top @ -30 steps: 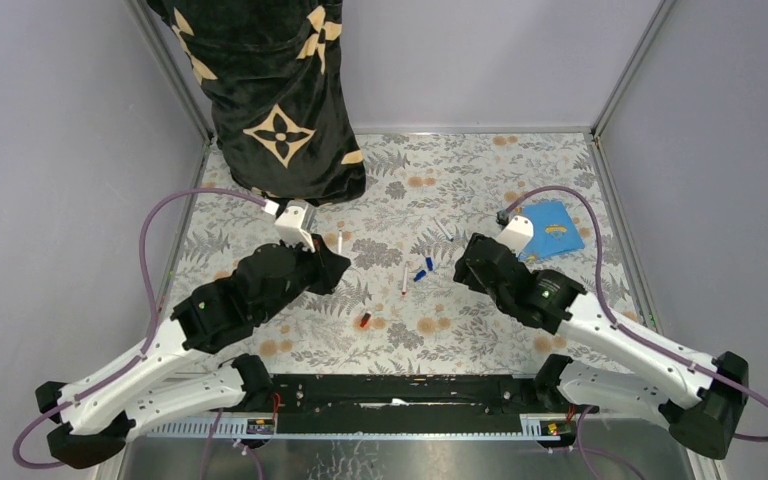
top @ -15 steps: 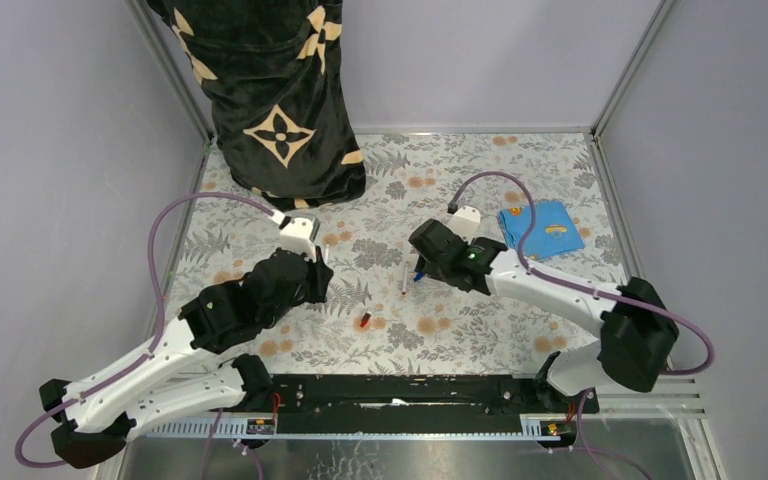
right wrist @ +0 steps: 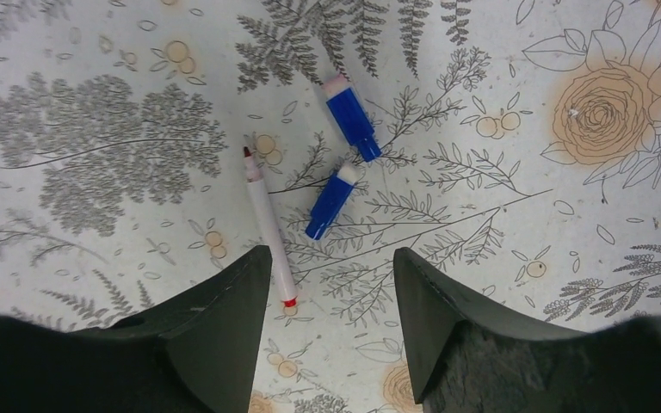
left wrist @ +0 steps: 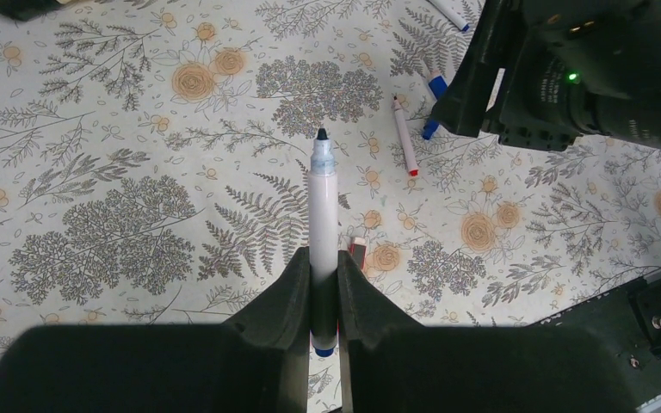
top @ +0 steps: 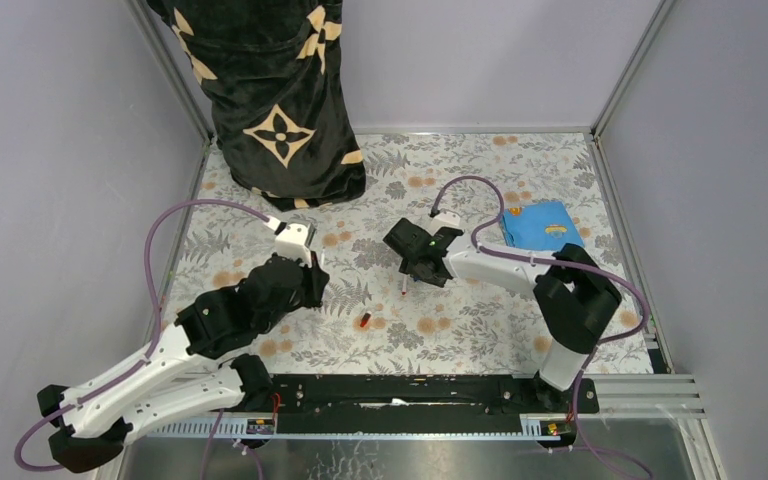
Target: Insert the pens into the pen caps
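Two blue pen caps [right wrist: 330,203] lie on the table [right wrist: 516,198], mid-frame, just above the spread-jawed right gripper [right wrist: 329,258], the nearer slanting toward upper right; the left gripper [left wrist: 323,262] clamps a pen [left wrist: 322,198], tip up-frame.

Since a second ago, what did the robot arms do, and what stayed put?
The right hand swung left, away from the blue folded cloth, and now hovers open over two small blue plastic caps and a thin white red-tipped pen. The left hand drew back slightly, still gripping a white blue-ended pen. The red-tipped pen, the small red plastic cap and the cloth stayed put.
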Motion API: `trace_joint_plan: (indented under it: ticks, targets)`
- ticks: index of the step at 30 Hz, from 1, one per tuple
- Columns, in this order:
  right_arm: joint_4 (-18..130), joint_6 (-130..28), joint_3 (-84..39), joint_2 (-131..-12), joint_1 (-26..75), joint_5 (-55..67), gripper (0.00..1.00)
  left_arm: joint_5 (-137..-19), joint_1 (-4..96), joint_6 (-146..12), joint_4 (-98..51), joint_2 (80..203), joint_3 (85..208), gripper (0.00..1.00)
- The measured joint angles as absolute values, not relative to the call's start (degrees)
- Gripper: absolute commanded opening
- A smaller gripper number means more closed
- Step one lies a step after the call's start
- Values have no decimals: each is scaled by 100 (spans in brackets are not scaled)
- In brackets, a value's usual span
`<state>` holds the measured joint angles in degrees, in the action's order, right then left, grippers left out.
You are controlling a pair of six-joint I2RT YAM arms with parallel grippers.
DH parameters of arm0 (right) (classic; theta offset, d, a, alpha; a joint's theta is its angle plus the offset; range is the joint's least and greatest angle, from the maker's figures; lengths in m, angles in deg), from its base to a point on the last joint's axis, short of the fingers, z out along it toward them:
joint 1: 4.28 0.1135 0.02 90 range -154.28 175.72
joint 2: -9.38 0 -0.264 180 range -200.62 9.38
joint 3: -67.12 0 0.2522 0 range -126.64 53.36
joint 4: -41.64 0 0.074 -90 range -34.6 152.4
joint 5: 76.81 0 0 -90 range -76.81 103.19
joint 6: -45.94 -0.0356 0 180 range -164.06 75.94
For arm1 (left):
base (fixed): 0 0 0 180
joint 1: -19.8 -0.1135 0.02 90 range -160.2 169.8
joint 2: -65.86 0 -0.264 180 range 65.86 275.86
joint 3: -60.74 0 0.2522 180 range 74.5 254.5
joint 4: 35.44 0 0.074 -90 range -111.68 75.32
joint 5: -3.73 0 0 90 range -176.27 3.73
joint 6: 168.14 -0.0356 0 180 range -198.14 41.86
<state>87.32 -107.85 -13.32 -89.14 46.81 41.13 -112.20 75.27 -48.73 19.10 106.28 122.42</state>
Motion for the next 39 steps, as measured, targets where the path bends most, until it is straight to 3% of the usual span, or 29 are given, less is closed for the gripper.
trace_joint_plan:
  ticks: [12,39]
  targets:
    - [8769,-10778,-1496,-9526,4442,4045,57,-11224,7527,-4878,1901,10390,12185,0]
    - [8601,-10352,-1773,-10009,4220,3731,37,-11227,7527,-4919,1897,10484,12161,0]
